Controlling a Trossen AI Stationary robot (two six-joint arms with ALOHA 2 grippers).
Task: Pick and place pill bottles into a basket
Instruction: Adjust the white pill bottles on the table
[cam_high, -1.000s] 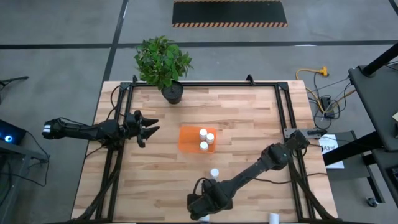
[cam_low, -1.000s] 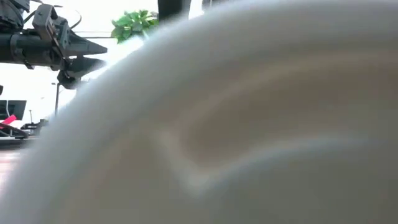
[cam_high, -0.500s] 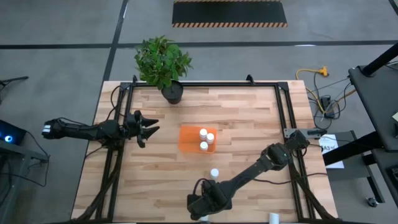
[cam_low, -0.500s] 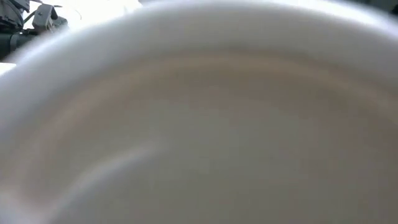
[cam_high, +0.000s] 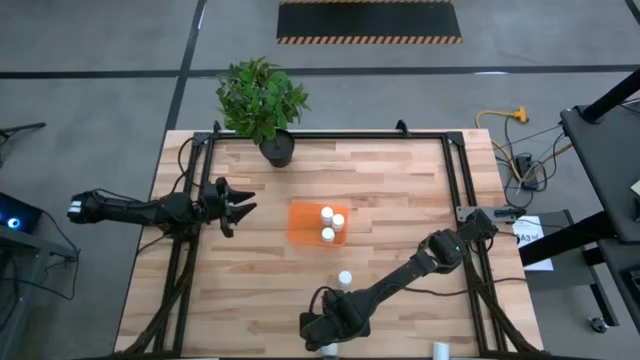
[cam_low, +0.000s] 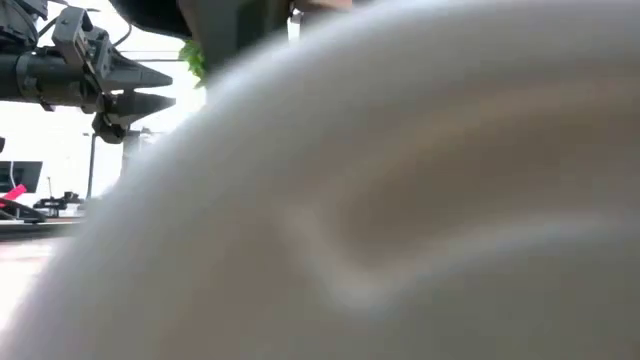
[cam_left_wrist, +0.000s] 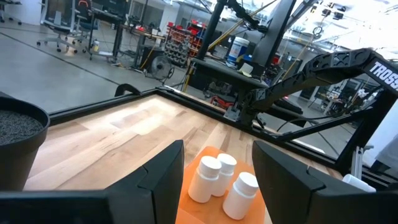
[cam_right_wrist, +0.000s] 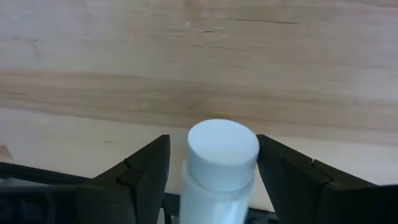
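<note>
At the table's (cam_high: 400, 180) near edge the right tool (cam_right_wrist: 214, 205) straddles an upright pill bottle (cam_right_wrist: 222, 149) for carrying to the basket (cam_high: 305, 222) (three bottles inside already), while the left tool (cam_high: 243, 207) waits parted at the far left.

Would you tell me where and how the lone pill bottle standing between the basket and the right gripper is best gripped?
Grip the lone bottle on its straight body just under the cap, coming straight down from above. It stands upright, clear of the basket, and being round suits any finger direction. The right gripper, nearest, seems part open around another bottle.
</note>
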